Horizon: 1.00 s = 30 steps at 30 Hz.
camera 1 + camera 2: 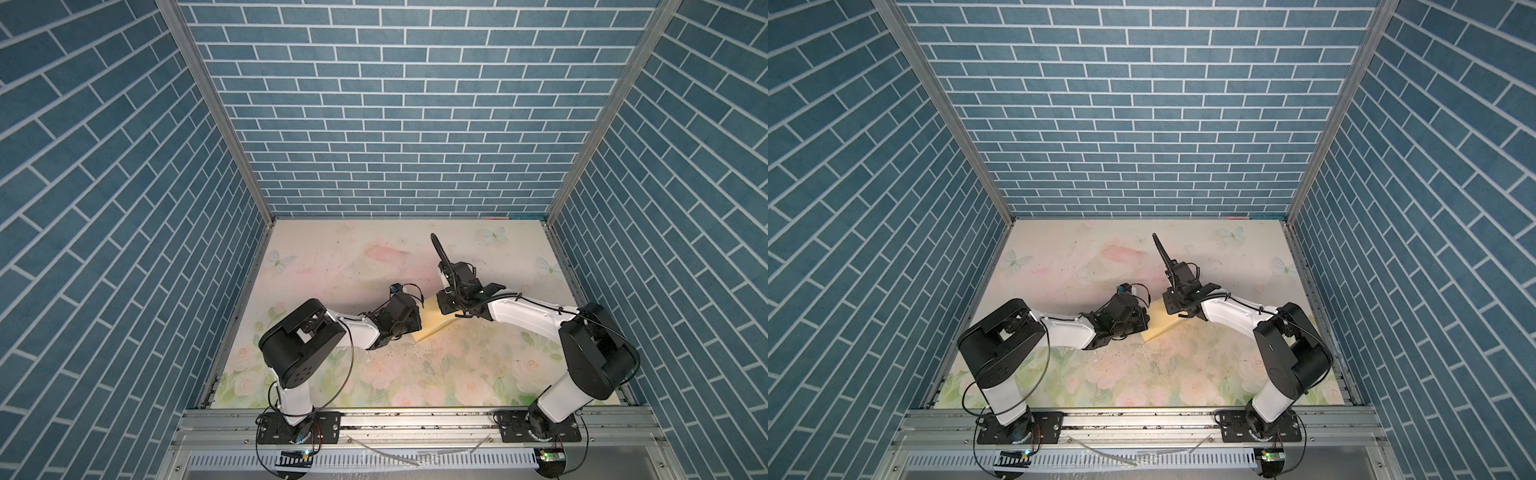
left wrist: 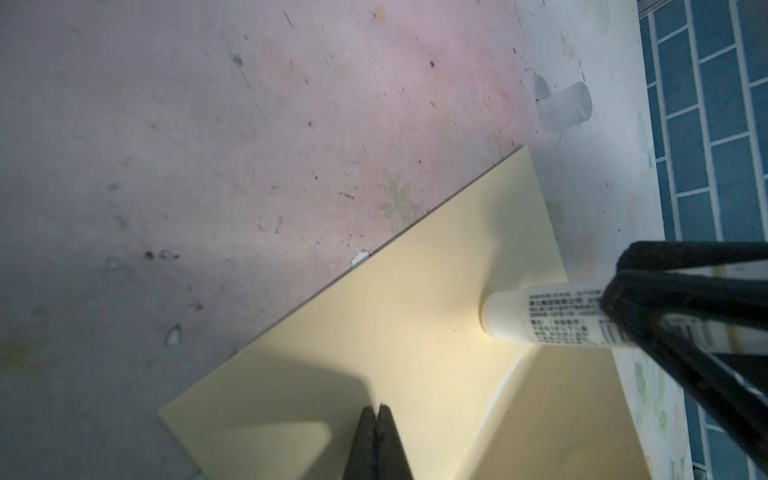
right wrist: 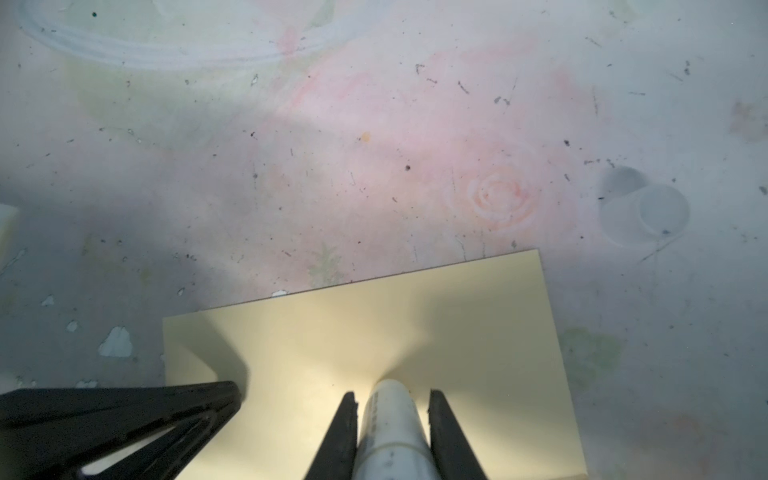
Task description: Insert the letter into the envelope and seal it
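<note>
The yellow envelope (image 1: 432,323) (image 1: 1160,322) lies flat on the floral table, between both arms. My left gripper (image 2: 376,409) is shut, its tips down on the envelope's face (image 2: 353,332). My right gripper (image 3: 392,395) is shut on a white glue stick (image 3: 390,419) (image 2: 540,316). The stick's tip rests on the envelope (image 3: 374,332), close to a fold line (image 2: 511,374). In the right wrist view the left fingers (image 3: 166,411) reach onto the envelope from the side. The letter is out of view.
A translucent glue cap (image 2: 565,106) (image 3: 648,216) lies on the table a short way past the envelope's far corner. The floral table mat (image 1: 374,365) is scuffed and speckled. Blue brick walls (image 1: 395,124) close in three sides.
</note>
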{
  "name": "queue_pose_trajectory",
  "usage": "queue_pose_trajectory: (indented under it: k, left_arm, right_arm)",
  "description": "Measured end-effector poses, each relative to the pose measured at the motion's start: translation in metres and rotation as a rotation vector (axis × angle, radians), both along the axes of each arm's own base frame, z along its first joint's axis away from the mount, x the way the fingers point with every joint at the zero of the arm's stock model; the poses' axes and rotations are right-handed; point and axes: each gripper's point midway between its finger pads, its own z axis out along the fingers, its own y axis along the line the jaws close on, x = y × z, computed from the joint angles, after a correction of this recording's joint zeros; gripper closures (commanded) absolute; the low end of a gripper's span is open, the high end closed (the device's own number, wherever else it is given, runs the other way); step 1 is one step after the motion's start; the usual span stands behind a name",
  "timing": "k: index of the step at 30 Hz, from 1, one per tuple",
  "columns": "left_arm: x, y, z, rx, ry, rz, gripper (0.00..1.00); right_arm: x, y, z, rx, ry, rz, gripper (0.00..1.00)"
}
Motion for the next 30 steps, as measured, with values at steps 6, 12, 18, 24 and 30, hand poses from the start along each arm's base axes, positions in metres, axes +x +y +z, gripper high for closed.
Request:
queue_pose_trajectory:
  k: [6, 12, 18, 24, 30]
  left_arm:
    - [0.0, 0.0, 0.0, 0.0, 0.0, 0.0, 1.0]
    - [0.0, 0.0, 0.0, 0.0, 0.0, 0.0, 1.0]
    - [0.0, 0.0, 0.0, 0.0, 0.0, 0.0, 1.0]
    - [0.0, 0.0, 0.0, 0.0, 0.0, 0.0, 1.0]
    - [0.0, 0.0, 0.0, 0.0, 0.0, 0.0, 1.0]
  right_arm:
    - [0.011, -0.013, -0.001, 0.001, -0.007, -0.043, 1.0]
    - [0.017, -0.022, 0.0, 0.004, -0.012, -0.071, 1.0]
    - [0.019, -0.023, 0.001, 0.03, -0.009, -0.069, 1.0]
    - [0.011, -0.026, 0.018, 0.1, -0.034, -0.076, 1.0]
    - [0.015, -0.029, 0.081, 0.241, -0.183, -0.093, 1.0]
